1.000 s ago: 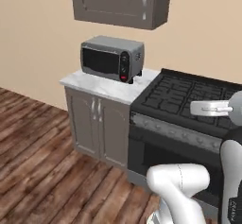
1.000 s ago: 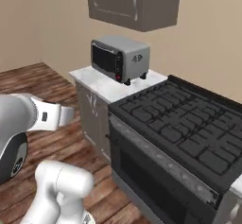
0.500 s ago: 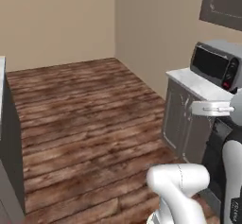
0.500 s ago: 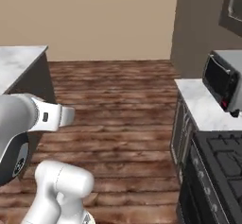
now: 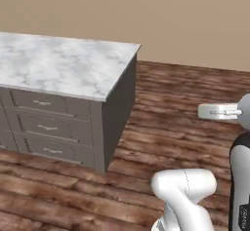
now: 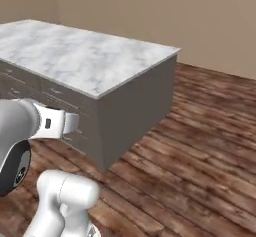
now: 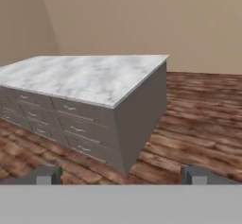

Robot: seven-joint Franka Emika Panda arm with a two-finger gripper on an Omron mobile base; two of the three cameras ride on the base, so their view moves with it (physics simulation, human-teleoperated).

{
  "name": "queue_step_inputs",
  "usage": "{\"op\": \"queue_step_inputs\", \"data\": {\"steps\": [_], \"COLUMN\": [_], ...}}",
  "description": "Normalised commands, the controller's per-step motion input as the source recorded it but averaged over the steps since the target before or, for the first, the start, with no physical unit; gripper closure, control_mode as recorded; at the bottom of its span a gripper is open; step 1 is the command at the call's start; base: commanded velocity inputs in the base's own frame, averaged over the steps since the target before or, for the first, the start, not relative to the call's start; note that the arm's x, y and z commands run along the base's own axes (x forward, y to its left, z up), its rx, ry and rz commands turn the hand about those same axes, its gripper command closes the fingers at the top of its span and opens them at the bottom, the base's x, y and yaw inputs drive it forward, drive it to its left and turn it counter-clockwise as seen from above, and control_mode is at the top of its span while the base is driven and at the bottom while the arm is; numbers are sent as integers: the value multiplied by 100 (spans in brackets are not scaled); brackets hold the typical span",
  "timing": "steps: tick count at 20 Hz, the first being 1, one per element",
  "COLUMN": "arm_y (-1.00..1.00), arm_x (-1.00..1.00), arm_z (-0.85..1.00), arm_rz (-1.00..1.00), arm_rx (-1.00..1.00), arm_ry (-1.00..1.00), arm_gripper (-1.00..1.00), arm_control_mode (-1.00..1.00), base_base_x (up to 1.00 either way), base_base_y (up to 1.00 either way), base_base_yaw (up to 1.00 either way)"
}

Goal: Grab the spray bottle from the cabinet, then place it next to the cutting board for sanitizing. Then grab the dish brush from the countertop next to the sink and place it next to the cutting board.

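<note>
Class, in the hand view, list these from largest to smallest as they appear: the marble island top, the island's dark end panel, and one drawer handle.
1. Marble island top, the widest area.
2. Dark end panel, clearly smaller in the picture, though foreshortening makes true size unsure.
3. Drawer handle, a tiny silver bar.

I see a white marble countertop at upper left of my left base view, sitting on grey drawers over the wooden floor
</note>
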Motion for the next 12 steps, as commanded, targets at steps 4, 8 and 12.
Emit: {"op": "queue_step_inputs", "data": {"steps": [4, 8, 12], "arm_y": [0, 0, 0], "arm_x": [0, 0, 0], "arm_z": [0, 0, 0], "arm_rz": [0, 0, 0], "arm_rx": [0, 0, 0], "arm_ry": [0, 0, 0], "arm_gripper": [-100, -100, -100], "arm_control_mode": [100, 100, 100], "base_base_x": [0, 0, 0], "base_base_y": [0, 0, 0], "base_base_yaw": [100, 100, 100]}}
